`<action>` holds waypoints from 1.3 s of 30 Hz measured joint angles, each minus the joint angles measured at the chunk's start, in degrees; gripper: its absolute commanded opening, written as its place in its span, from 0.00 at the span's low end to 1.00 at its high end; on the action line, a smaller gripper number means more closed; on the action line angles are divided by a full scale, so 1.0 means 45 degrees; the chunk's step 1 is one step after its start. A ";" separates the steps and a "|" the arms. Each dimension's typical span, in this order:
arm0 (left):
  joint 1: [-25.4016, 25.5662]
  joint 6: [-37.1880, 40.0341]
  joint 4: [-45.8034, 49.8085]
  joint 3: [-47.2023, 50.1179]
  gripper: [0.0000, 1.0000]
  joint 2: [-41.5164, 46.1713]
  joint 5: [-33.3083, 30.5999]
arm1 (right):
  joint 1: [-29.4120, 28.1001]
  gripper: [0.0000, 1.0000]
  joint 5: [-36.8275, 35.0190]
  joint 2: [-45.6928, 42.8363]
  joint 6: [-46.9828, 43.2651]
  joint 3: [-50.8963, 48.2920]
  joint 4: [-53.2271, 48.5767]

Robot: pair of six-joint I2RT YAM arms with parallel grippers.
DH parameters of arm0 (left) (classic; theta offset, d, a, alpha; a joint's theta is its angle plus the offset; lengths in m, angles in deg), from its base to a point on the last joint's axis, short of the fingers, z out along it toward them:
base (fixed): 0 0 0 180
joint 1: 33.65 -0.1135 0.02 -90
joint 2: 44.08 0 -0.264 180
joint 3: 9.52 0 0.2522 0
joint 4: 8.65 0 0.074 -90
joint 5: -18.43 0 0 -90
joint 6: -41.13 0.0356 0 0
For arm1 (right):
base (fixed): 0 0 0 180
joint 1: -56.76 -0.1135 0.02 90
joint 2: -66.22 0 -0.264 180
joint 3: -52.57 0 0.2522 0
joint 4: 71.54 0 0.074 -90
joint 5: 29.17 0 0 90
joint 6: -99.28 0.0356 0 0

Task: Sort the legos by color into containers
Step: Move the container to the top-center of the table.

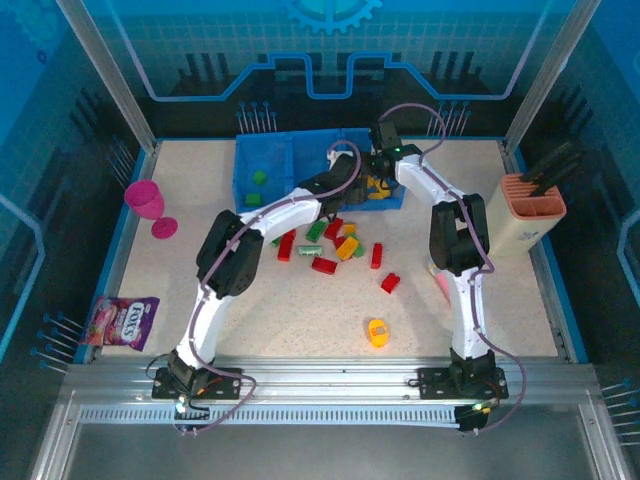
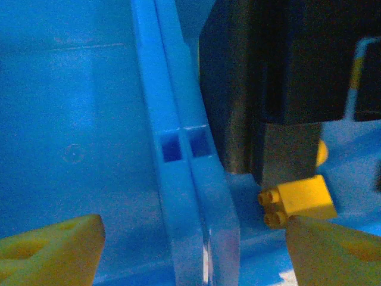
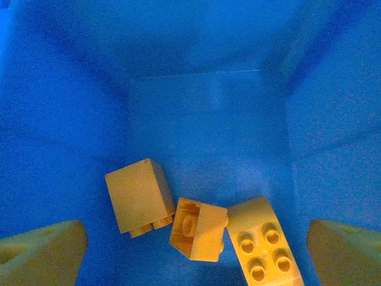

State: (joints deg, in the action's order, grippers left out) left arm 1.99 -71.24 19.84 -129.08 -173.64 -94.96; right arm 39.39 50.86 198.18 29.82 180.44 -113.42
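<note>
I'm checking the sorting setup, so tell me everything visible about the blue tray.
The blue tray is low, rectangular, smooth-looking plastic, split by thin walls into side-by-side compartments. It sits flat at the table's far edge. Green bricks lie in its left compartment, yellow bricks in its right. The left gripper straddles a divider; the right gripper hangs open over the yellow bricks.

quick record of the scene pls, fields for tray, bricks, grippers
tray: low blue plastic three-compartment tray, far middle of the table
left compartment: two green bricks
right compartment: three yellow plastic bricks, lying loose
right gripper: open, over the yellow bricks
left gripper: open, divider wall between its fingers in the wrist view
unsorted: red, green and orange pile beside the tray; single red brick and yellow-orange brick nearer the arms
</note>
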 measured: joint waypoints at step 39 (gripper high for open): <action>-0.0053 0.0063 -0.0010 -0.1214 0.12 -0.1588 -0.0602 | 0.0753 0.34 0.4711 -0.0758 0.2851 -0.3502 0.2341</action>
State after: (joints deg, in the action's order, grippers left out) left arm 1.75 -70.96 19.79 -134.54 -180.79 -97.67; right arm 42.78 72.06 194.77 42.65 164.68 -102.88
